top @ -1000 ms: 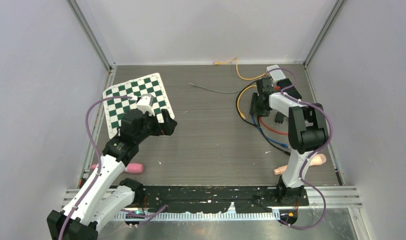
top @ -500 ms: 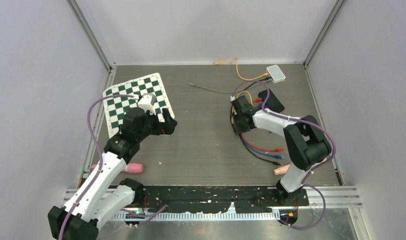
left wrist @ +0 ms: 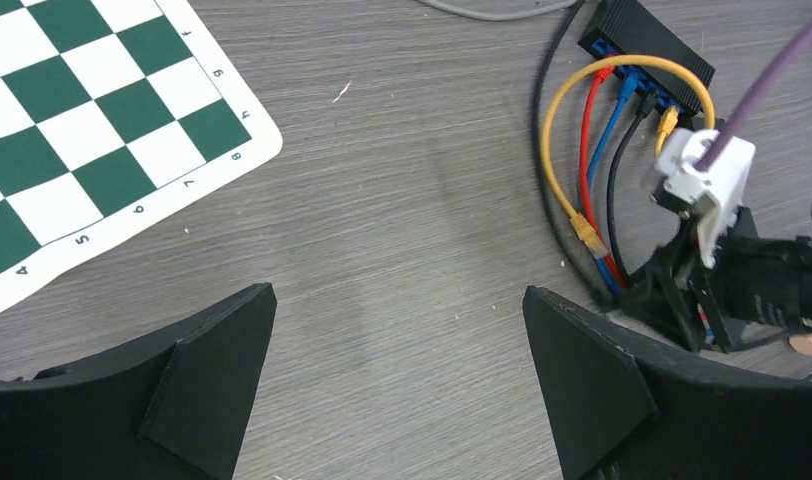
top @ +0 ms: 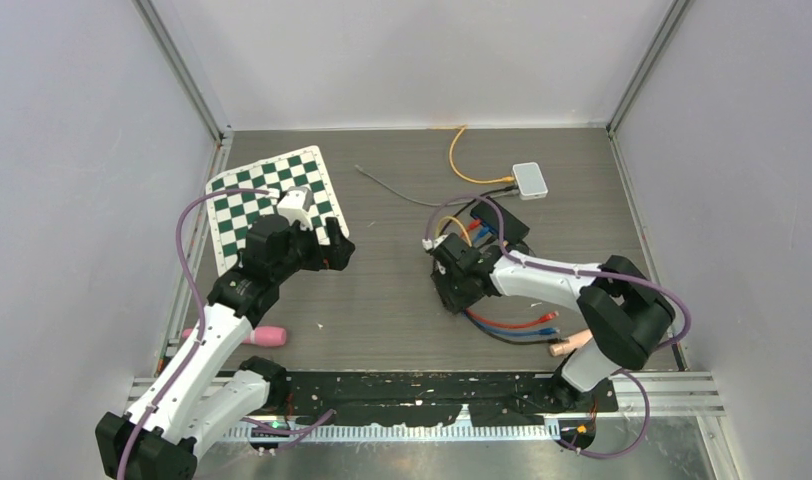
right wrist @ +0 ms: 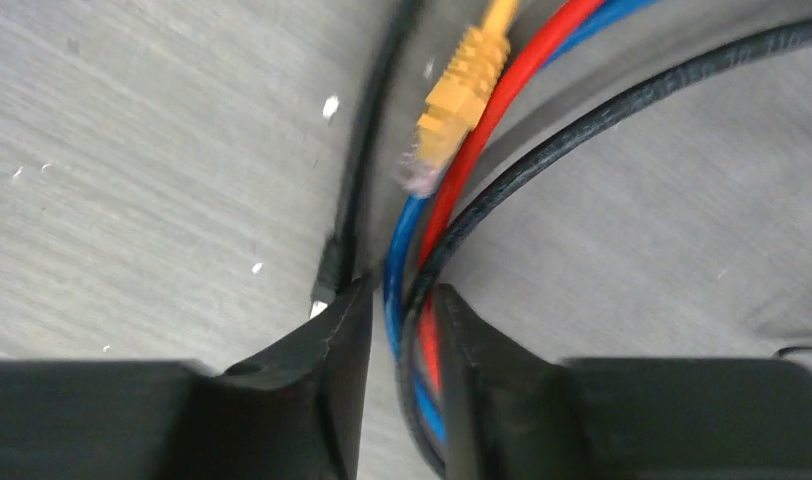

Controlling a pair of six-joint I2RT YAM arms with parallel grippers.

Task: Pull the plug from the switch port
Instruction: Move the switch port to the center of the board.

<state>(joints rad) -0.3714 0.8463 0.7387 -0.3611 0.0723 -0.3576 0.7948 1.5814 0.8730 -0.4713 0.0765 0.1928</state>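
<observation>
The right gripper (top: 450, 288) now sits nearer and toward the middle, away from the far right corner, its jaws pinching the cables (top: 510, 325). The switch (top: 504, 226) and white box (top: 529, 179) lie nearer and farther left than before; the grey wire (top: 392, 190) lies farther left.

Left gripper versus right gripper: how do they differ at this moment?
The left gripper stands wide open, with nothing between its fingers; the right gripper is pinched on the blue, red and black cables. The left gripper hovers over the table by the chessboard mat; the right gripper is down low among the cables, near the black switch. Both have black fingers.
</observation>
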